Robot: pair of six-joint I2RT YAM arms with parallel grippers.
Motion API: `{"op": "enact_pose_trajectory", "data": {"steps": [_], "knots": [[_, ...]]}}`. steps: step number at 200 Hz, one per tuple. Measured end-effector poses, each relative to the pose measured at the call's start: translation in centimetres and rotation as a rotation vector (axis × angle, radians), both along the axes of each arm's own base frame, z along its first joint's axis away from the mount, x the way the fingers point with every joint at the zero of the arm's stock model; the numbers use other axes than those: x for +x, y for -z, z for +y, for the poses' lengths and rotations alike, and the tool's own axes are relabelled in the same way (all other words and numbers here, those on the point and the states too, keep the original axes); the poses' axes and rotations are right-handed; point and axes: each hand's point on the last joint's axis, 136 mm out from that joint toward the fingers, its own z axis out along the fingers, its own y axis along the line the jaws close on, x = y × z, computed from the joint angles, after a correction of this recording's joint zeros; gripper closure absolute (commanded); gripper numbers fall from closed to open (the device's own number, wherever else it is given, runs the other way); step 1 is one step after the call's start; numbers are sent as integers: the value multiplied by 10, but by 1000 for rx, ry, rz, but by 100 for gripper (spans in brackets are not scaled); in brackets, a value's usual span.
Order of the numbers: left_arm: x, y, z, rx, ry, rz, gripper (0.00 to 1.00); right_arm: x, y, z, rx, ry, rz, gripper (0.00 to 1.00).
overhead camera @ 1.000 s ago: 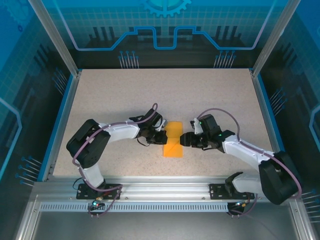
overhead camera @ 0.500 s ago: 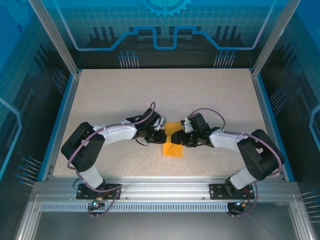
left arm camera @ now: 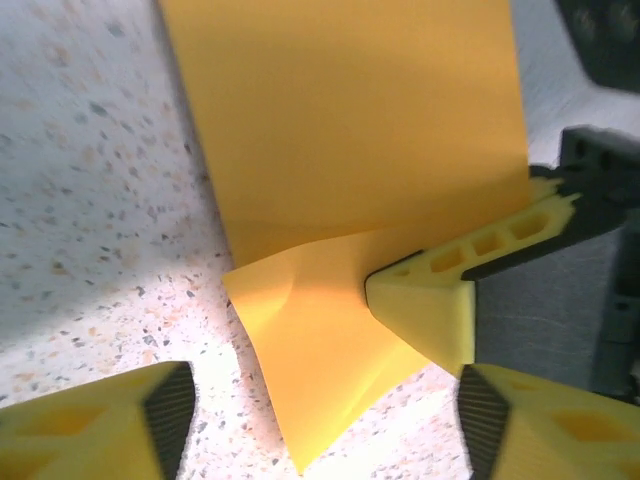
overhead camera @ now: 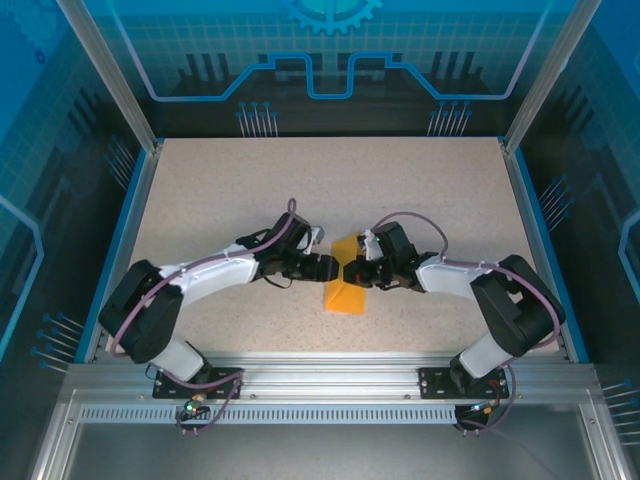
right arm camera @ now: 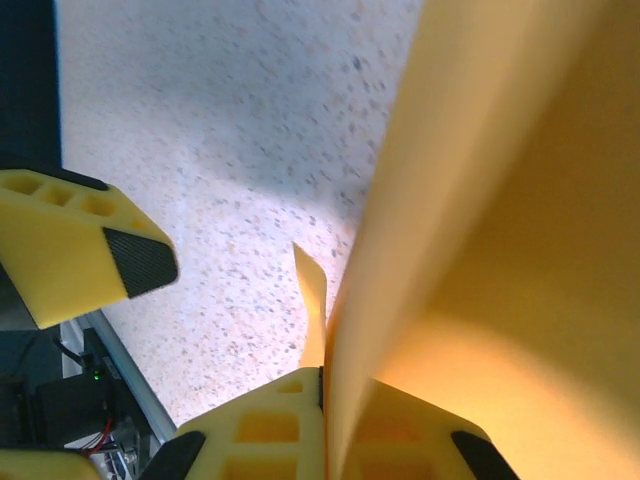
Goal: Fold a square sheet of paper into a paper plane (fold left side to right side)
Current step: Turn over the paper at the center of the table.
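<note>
Now two grippers meet at the centre of the table [overhead camera: 220, 200]: the right gripper [overhead camera: 352, 272] is clamped on the one orange sheet of paper [overhead camera: 345, 298]. The left gripper [overhead camera: 330, 267], at its nine o'clock, has jaws wide apart. They hide the sheet's middle.

No text, label, brand or number can be read in any view. The back wall [overhead camera: 330, 60] carries a blue gear emblem [overhead camera: 330, 12] and circuit-like line graphics, but no letters or digits. The square sheet of paper [overhead camera: 345, 298] shows plain orange faces from overhead and from both wrists, and the speckled worktop [overhead camera: 400, 190] has nothing printed on it.
</note>
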Motion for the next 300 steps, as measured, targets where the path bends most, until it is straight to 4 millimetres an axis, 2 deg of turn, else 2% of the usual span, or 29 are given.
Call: {"op": "enact_pose_trajectory", "data": {"steps": [19,44,76,111,127,145,171,201,258,300], "knots": [[6,-28,9,-41,-39,-61,1,10,-22,-8,33,5,-72,97],[8,-61,20,-104,-86,-129,1,25,-62,-22,86,13,-197,97],[6,-107,31,-232,-132,-226,1,34,-129,-37,184,2,-386,96],[0,-159,23,-414,-85,-313,1,24,-196,-32,301,-89,-544,96],[-5,-173,15,-479,-42,-321,1,17,-223,-27,352,-142,-602,96],[-10,-184,8,-529,-1,-321,1,8,-245,-19,397,-200,-645,95],[-12,-199,0,-585,48,-325,2,-8,-267,-5,447,-281,-673,95],[-15,-210,-7,-640,87,-315,12,-21,-277,7,481,-330,-674,95],[-19,-224,-10,-681,113,-316,48,-21,-282,11,509,-319,-656,94],[-20,-230,-10,-689,121,-324,67,-17,-279,11,513,-297,-637,91]]}}
